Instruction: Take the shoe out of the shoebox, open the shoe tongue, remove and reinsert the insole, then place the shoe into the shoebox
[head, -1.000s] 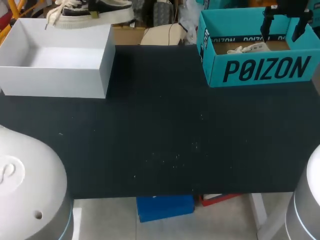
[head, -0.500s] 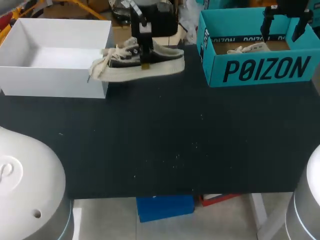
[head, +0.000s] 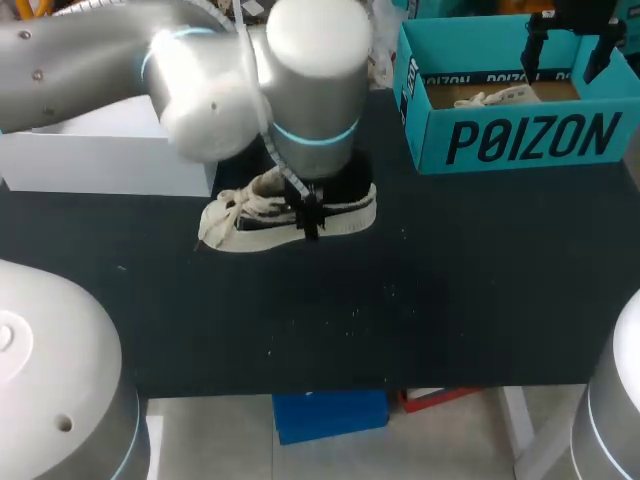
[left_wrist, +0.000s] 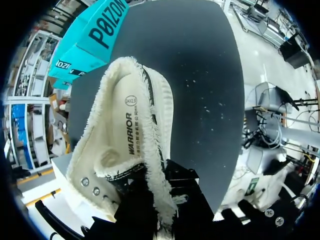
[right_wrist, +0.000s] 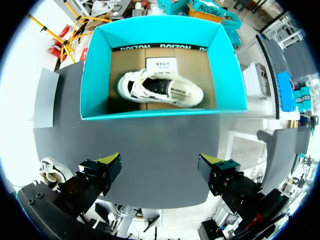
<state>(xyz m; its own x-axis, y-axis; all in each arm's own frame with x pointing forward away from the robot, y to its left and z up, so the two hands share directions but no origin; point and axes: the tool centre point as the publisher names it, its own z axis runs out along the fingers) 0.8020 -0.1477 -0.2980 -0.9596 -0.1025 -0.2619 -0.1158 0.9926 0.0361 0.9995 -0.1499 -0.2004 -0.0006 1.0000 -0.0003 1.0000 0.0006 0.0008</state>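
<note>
Shoe: the dark low-top with cream sole and laces, the shoe, was out over the middle of the dark surface, toe towards the white shoebox and just clear of its front wall.
Left fingers: the left fingers were closed on the shoe's side wall at the collar, 1 inside and 1 outside as far as the wrist view showed; the yellow tips were buried in the frayed edge.
Contact: whether the sole was touching the surface or hanging just above it, I could not tell from overhead.
Right fingers: the right fingers stood spread wide, holding nothing, hovering above the teal box at the far right.
Teal box: a second, pale shoe lay inside it on the cardboard floor, untouched.
Done: by my read, step 1 only; the shoe was out of its box.
Left: 4 steps by my count, namely opening the tongue, pulling the insole, putting it back, and returning the shoe to the box.
Tongue: laces looked loose and splayed at the toe end, tongue not yet pulled open.
Next call: set it down flat and steady first, I'd say.
</note>
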